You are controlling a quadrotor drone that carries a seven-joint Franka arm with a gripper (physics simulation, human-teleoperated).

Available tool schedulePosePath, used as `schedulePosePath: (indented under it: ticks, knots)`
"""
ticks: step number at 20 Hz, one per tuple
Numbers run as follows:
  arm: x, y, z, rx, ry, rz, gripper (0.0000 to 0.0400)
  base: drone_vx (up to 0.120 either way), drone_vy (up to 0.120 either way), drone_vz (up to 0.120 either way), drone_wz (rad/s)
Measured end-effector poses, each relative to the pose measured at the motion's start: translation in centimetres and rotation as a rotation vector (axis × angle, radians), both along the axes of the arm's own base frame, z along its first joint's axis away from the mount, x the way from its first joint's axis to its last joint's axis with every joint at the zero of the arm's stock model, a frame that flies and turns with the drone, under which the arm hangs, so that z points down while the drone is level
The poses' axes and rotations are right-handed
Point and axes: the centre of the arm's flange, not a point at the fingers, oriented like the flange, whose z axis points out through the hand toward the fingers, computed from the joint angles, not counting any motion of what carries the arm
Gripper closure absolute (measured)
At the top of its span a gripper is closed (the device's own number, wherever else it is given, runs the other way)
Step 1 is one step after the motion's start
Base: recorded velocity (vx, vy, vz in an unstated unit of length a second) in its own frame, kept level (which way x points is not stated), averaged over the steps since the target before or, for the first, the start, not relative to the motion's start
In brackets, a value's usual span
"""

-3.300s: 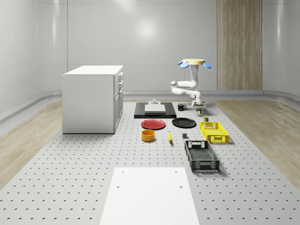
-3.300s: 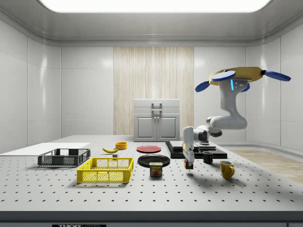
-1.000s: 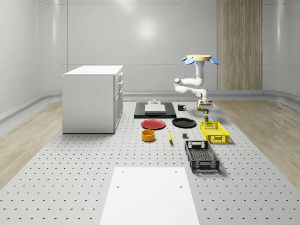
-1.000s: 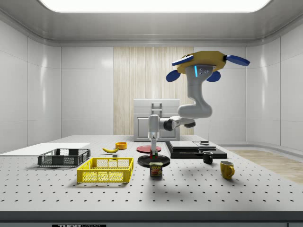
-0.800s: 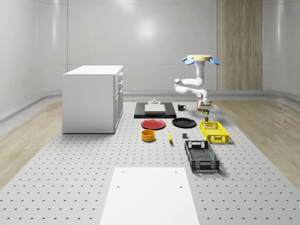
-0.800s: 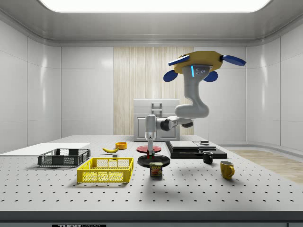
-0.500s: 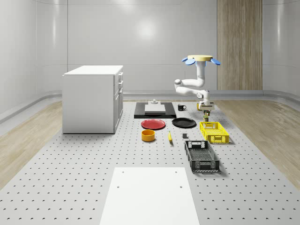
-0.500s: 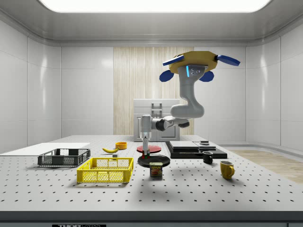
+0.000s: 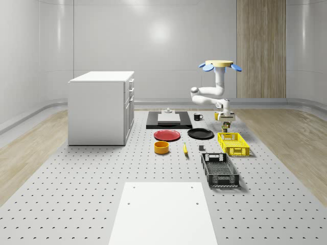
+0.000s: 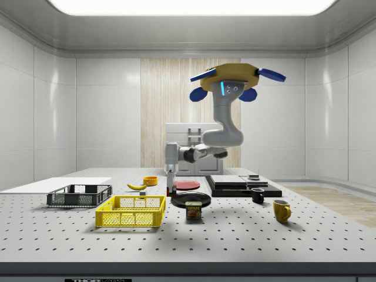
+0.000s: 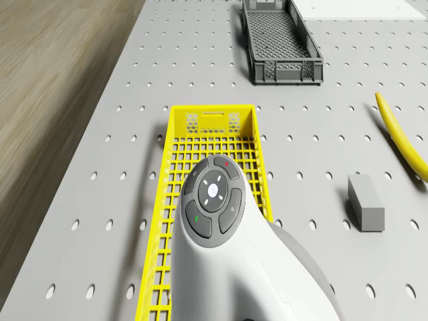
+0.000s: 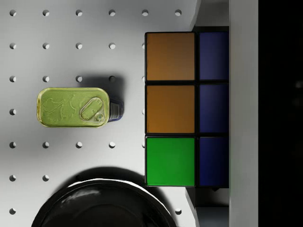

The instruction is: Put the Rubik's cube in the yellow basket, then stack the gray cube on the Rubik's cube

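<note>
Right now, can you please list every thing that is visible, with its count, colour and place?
Rubik's cube: one, orange, green and blue faces, held in the gripper.
Yellow basket: one, yellow, on the table beside the black plate.
Gray cube: one, gray, on the table between basket and banana.
Black basket: one, beyond the yellow basket.
Can: one, on the table near the black plate.
Black plate: one.
Red plate: one.
Banana: one, yellow.
Cabinet: one, white.
Drone: hovers above the table.
Gripper: hangs by the yellow basket's end.
</note>
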Motion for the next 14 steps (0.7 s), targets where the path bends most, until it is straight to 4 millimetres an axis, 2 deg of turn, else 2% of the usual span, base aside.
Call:
schedulePosePath:
  ticks: [3,14]
  knots:
    - [0.0,0.0,0.0,0.0,0.0,0.0,0.0075,0.12,-0.067,0.0,0.0]
    - [0.0,0.0,0.0,0.0,0.0,0.0,0.0075,0.12,0.0,0.0,0.0]
